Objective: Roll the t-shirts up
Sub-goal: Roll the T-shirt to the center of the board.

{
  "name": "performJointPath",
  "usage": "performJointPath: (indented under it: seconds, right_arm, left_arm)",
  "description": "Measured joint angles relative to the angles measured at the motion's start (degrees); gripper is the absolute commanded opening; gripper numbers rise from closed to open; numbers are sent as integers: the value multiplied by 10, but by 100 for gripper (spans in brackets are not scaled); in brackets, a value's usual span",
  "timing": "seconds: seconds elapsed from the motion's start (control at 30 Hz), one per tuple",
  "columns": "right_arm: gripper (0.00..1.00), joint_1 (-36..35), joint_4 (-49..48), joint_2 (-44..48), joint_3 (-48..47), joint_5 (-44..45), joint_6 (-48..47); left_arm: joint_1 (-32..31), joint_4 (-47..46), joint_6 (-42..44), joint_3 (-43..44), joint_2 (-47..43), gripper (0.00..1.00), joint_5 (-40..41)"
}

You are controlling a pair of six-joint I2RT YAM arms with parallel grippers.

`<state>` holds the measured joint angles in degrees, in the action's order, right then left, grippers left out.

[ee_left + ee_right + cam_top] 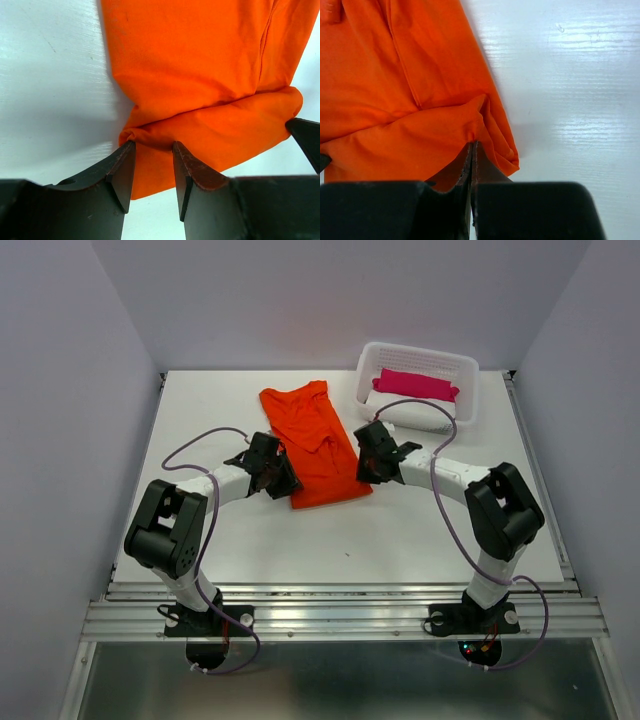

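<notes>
The t-shirt (315, 445) lay on the bench (420, 530), its near hem thinly pinched by the right gripper (472, 145), jaws clenched, while the left gripper (152, 149) straddled the fold, jaws released, so the roll risked skewing.

The left gripper (152, 150) straddles a bunched fold of the shirt (200, 75); whether it squeezes or merely brackets it cannot be told. There the shirt runs off the top and right edges, and a dark wedge (306, 142) is clipped at the right (too little shows to name it). The right gripper (472, 147) has its pressed-together tips buried in a pucker of fabric. From above, the wrists cover both grippers' tips. In the basket (470, 390), white cloth (405, 410) lies in front of a pink bundle (415, 385).
</notes>
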<state>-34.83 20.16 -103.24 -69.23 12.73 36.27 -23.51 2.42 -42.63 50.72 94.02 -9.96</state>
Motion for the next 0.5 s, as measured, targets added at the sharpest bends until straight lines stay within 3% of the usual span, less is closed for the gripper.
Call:
performJointPath:
  seconds: [0.17, 0.2, 0.3, 0.5]
  right_arm:
    - [12, 0, -2, -3, 8, 4, 8]
    - [20, 0, -3, -6, 8, 4, 8]
    - [31, 0, -3, -8, 8, 4, 6]
    - [34, 0, 7, 7, 8, 3, -5]
  left_arm:
    - [0, 0, 2, 0, 2, 46, -4]
    - [1, 1, 3, 0, 3, 46, -5]
    - [1, 5, 5, 2, 2, 46, -5]
    - [0, 40, 11, 15, -29, 46, -4]
